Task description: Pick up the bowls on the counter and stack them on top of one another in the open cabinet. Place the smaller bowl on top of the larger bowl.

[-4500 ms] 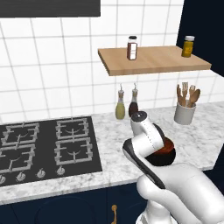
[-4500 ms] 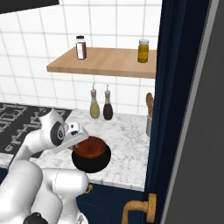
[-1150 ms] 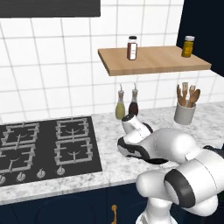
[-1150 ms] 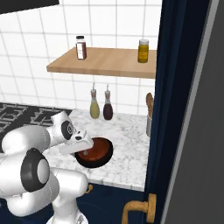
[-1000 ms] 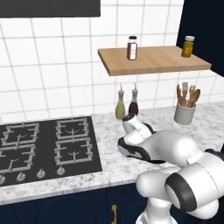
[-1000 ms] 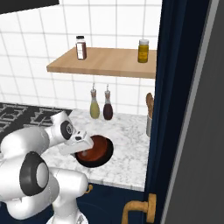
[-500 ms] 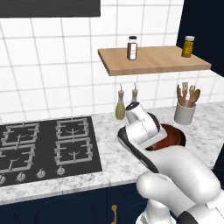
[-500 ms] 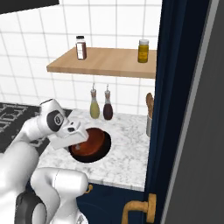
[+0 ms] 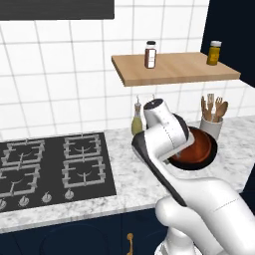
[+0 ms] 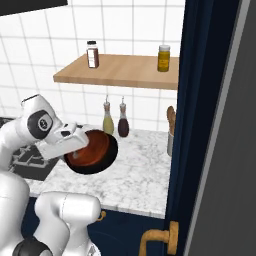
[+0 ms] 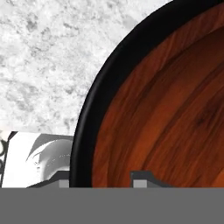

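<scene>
One bowl (image 10: 92,151) hung in the gripper (image 10: 79,137) above the counter (image 10: 145,165), tilted toward the right base view: black on the outside and rim, glossy reddish-brown with a wood-like grain inside. Whether this was a single bowl or the smaller one nested in the larger could not be told. In the hand view its black rim (image 11: 94,109) ran up between the two fingers, one fingertip (image 11: 141,179) over the reddish-brown inside and the other outside the wall, so the jaws were clamped across the rim. The left base view showed the bowl (image 9: 196,149) mostly behind the forearm, near a grey utensil cup (image 9: 211,127) holding wooden utensils that the right base view half hid behind a dark navy door (image 10: 210,110). The right base view gave the open inside face of the bowl and two bottles (image 10: 115,122) standing at the tiled wall behind it. Above, the wooden shelf (image 9: 174,68) carried a dark-filled jar (image 9: 150,54) and a yellow jar (image 9: 214,53), well apart; their labels were too small to read. The black gas hob (image 9: 52,167) lay to the left of the arm in the left base view.
</scene>
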